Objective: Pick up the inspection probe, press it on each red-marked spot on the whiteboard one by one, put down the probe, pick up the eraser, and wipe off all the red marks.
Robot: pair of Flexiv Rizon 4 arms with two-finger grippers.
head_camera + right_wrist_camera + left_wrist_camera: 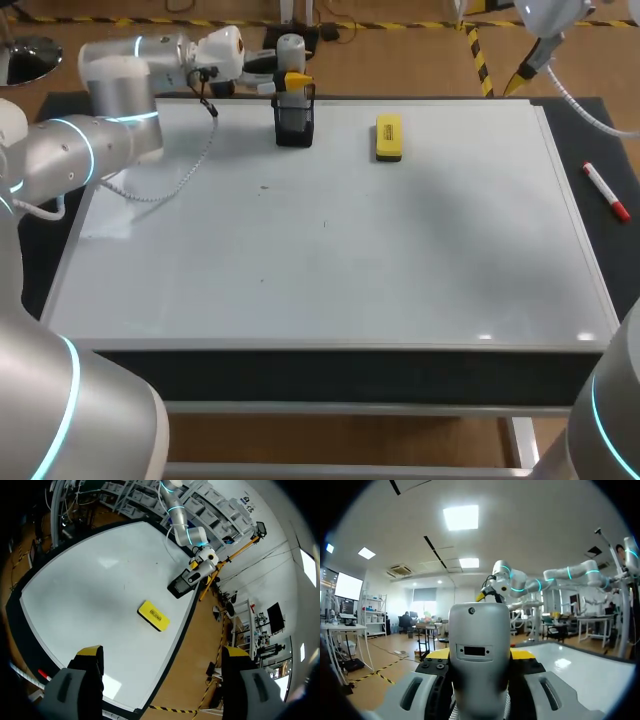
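Near half of the whiteboard: only a few tiny specks left of middle, well apart from one another. Too small to call the colour; presumably the marks already pressed and still to wipe. Lying flat, so called for straight-down presses.

Off the board's right edge, on the dark mat: red marker, out of the working area. Not a tool for this job.

Further back, right of middle: yellow eraser, flat on the board, well apart from the specks. Probably left there for the wipe step, easy to take from above.

Far edge, left of the eraser: black holder keeping the inspection probe upright and open to a sideways grab. Hence the left gripper set level from the left, fingers across the probe's upper body. In the left wrist view, yellow tips against both flanks of the grey body: pinching it, as far as can be judged. Lower end looks seated in the holder again.

Farthest and highest: right gripper, above the far right corner, fingers spread wide, nothing between. Likely held up there to stay out of the left arm's way until eraser time.

Judgement: presses done, probe being put back in its holder; wipe not yet done. Next, the left gripper opens to leave the probe in the holder.
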